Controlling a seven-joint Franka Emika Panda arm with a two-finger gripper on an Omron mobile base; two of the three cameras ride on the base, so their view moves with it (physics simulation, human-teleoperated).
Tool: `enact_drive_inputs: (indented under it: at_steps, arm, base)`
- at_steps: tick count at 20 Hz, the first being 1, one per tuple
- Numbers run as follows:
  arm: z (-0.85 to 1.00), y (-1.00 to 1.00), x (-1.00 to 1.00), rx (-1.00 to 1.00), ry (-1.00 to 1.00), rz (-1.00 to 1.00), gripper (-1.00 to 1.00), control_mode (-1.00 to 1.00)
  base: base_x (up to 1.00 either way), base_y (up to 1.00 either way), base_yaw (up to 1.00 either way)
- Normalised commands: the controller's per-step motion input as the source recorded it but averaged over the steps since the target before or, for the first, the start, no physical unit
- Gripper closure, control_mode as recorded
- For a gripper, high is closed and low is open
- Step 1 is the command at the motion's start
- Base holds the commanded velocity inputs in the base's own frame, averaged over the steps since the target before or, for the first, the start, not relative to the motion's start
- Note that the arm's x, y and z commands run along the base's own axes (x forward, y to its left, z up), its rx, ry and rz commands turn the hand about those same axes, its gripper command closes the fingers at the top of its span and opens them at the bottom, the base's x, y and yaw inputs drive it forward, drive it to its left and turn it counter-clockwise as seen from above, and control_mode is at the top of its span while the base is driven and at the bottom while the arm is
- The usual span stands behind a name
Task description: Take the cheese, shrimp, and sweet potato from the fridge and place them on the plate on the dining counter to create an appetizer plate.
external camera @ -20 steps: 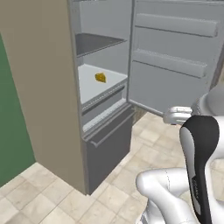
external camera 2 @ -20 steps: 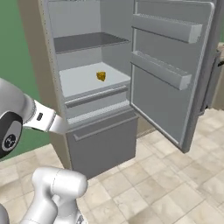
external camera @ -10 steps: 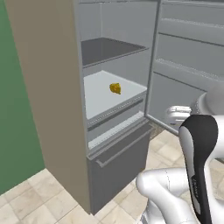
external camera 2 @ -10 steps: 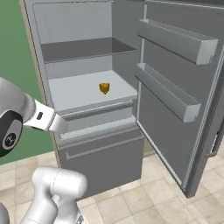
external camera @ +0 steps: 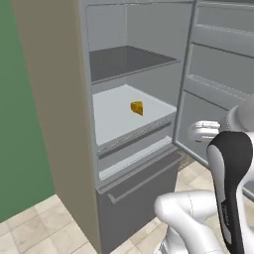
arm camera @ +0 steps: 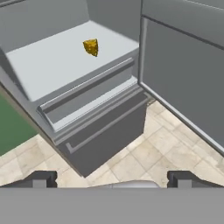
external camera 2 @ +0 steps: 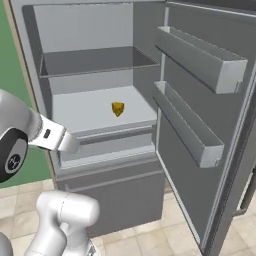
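Fridge [external camera: 59,99] open; cheese [arm camera: 91,47] on shelf, well beyond spread, empty jaws.

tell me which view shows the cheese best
The hand view: the cheese sits large and unblocked on the light shelf of the open fridge, its wedge shape plain. The right base view shows it smaller, mid-shelf; the left base view shows it about as small, also near the shelf's middle.
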Motion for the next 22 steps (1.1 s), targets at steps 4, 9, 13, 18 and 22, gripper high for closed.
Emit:
enact_drive_inputs:
  at_steps: [4, 9, 13, 18, 22]
  arm:
    - [0.0, 0.0, 0.0, 0.0, 0.0, 0.0, -1.0, 1.0]
    - [0.0, 0.0, 0.0, 0.0, 0.0, 0.0, -1.0, 1.0]
    - [0.0, 0.0, 0.0, 0.0, 0.0, 0.0, -1.0, 1.0]
    - [-0.13, -0.26, 0.04, 0.0, 0.0, 0.12, -1.0, -1.0]
    - [-0.33, -0.2, 0.08, 0.0, -0.11, 0.15, -1.0, -1.0]
  base:
    - [0.89, 0.0, 0.26]
    - [0.64, -0.12, 0.27]
    - [0.36, -0.34, 0.24]
    - [0.09, -0.14, 0.09]
    - [0.0, 0.0, 0.0]
